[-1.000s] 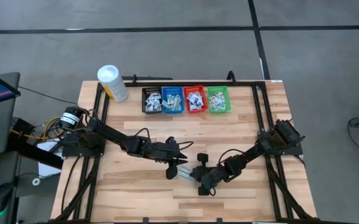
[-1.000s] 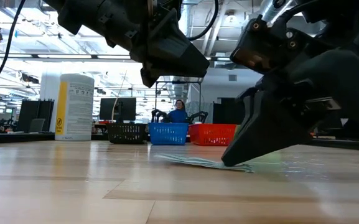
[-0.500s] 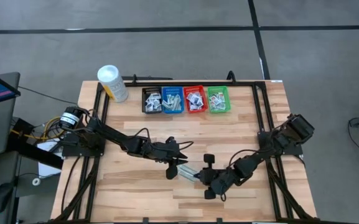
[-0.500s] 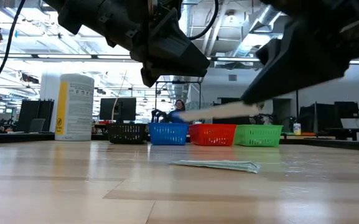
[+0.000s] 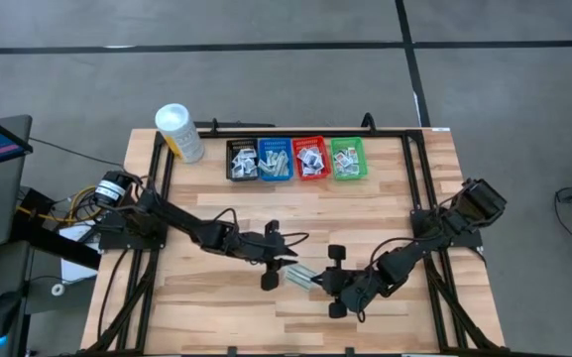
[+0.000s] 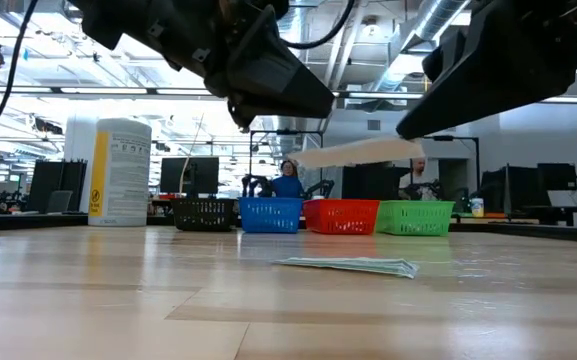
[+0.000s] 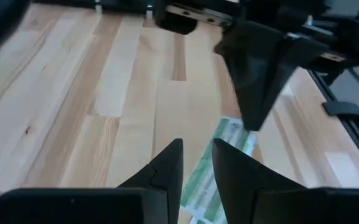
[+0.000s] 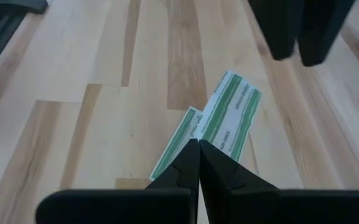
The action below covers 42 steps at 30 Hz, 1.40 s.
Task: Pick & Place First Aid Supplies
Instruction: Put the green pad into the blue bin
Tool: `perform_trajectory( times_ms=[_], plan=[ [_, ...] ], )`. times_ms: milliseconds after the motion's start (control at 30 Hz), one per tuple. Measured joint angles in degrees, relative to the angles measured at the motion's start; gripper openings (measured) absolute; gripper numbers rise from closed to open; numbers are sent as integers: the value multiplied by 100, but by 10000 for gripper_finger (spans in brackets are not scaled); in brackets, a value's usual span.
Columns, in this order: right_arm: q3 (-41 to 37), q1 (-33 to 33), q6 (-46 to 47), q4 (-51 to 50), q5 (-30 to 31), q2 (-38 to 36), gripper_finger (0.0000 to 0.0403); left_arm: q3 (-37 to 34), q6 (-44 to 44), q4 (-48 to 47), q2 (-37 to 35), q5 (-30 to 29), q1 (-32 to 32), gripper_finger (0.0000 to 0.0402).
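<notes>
Right claw risen since a second ago, pinched shut on pale-green strip, held mid-frame above bench. Second strip flat on bench below. Left claw slightly parted, empty, hovering beside.

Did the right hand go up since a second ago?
Yes. The right hand was down on the table; now it holds a green strip above the table.
</notes>
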Motion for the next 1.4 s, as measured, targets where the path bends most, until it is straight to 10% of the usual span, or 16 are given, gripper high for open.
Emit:
perform_trajectory(
  times_ms=[767,1400],
  plan=[
    [4,-3,2,15,-1,9,0,-2,2839,638,850,-37,-532,160],
    [7,-3,30,64,-19,14,0,2,2717,787,795,-166,-484,141]
  ],
)
